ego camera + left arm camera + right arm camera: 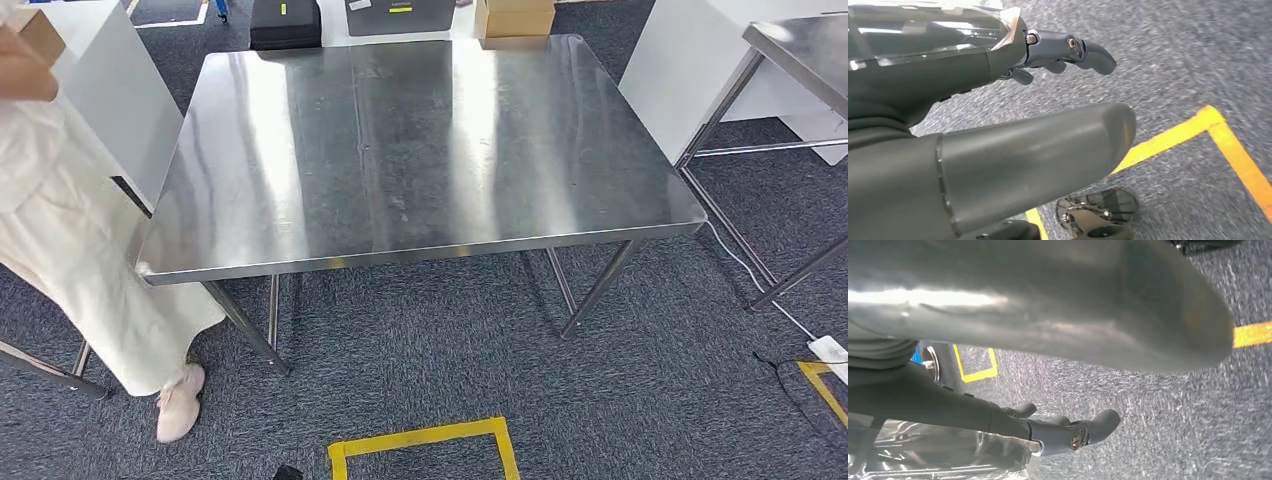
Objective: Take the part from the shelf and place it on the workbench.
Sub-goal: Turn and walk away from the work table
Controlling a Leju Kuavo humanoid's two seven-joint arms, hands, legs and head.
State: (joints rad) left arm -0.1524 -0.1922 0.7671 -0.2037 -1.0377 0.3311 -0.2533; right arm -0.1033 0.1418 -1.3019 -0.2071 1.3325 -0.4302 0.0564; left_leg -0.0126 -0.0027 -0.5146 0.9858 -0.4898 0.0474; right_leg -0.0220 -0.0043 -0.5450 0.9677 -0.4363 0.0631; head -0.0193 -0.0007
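1. Left hand (948, 85) hangs low over the grey carpet (1173, 60). Its thick thumb (1048, 155) and dark fingers (1088, 52) are stretched out and apart, w/ nothing between them.
2. Right hand (948, 407) is the same: thumb (1073, 305) on one side, fingers (1093, 427) on the other, a clear gap between, nothing held. A glossy, crinkled film (938, 460) sits at the back of the fingers (it looks like a cover of the hand; more cannot be told).
3. Workbench (420, 150) stands straight in front of the robot, a steel top on thin steel legs, w/ light reflections across the top.
4. The part: where it is cannot be told from these views.
5. Yellow tape (420, 440) marks a square on the carpet, near the robot and in front of the workbench.
6. A person in a long white garment (70, 250) stands at the workbench's left corner, just beside it, one pale shoe (180, 405) on the carpet.
7. Behind the workbench, at the far edge: a black case (285, 25), a grey box (400, 15) and a cardboard box (515, 18).
8. To the right, apart from the workbench, is a 2nd steel table (800, 50); a white cable (740, 265) runs on the floor near its legs.
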